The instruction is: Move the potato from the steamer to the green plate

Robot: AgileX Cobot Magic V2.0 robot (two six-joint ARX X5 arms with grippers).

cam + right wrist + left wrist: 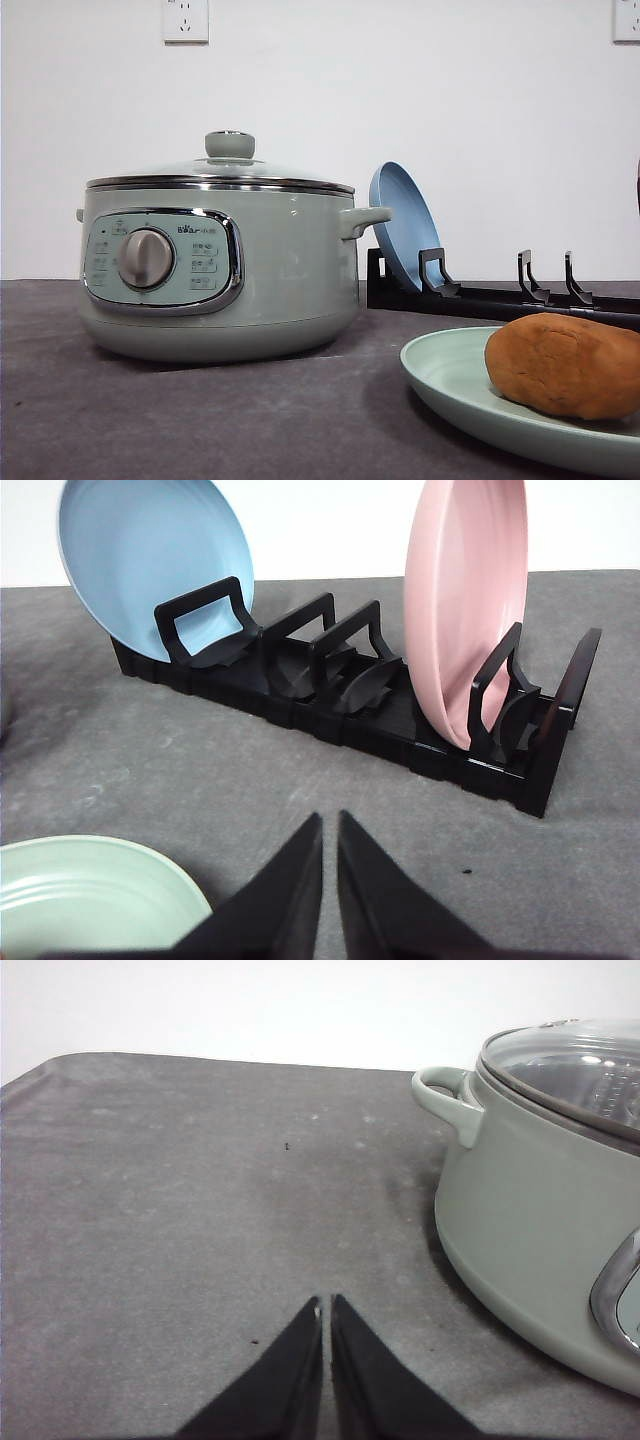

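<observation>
Wrist views: left gripper [326,1305] and right gripper [329,822] jaws both closed to a slit, holding nothing, over bare tabletop [180,1190]. Potato [565,364] sits on green plate [450,380].

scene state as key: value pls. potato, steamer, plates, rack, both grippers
potato: lying on the green plate, right of the steamer
steamer: on the grey table, glass lid on
blue plate: standing on edge at one end of the rack
pink plate: standing on edge near the rack's other end
rack: black, middle slots empty
left gripper: shut, holding nothing, above the table beside the steamer
right gripper: shut, holding nothing, facing the rack
task status: potato already on the green plate
</observation>
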